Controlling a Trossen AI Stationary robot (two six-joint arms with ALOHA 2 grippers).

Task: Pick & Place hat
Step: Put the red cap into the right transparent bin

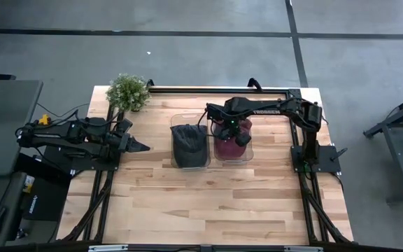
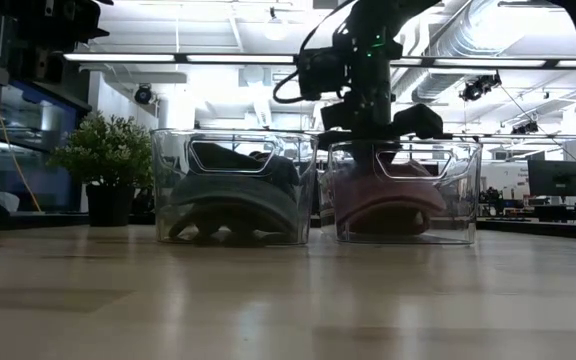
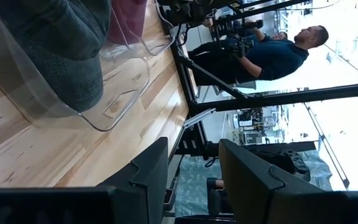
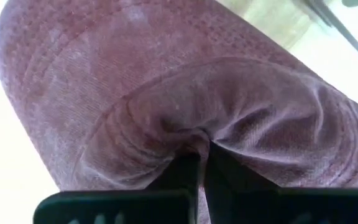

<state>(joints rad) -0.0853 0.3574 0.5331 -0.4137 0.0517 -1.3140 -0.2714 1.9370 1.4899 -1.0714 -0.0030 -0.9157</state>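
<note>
A maroon hat [image 1: 229, 147] lies in the right one of two clear bins [image 2: 468, 190] at the middle of the table. My right gripper [image 4: 204, 167] reaches down into that bin and is shut on the hat's cloth. In the low view the hat [image 2: 398, 205] sits low in the bin. The left bin [image 2: 163, 180] holds a dark grey hat [image 1: 189, 143]. My left gripper [image 1: 142, 147] waits open at the table's left, pointing toward the bins, with nothing between its fingers [image 3: 148, 180]. My right gripper pinches a bunched fold of the maroon hat's crown [image 4: 188, 134] between its two shut fingers. It comes from above, pointing down. The cloth puckers toward the fingertips. Whether the hat's underside rests on the bin's floor I cannot tell.
A small potted plant [image 1: 128, 91] stands at the table's far left corner. The two bins stand side by side, close together. Bare wood stretches from the bins to the near edge. A person [image 3: 278, 53] stands in the room beyond the table.
</note>
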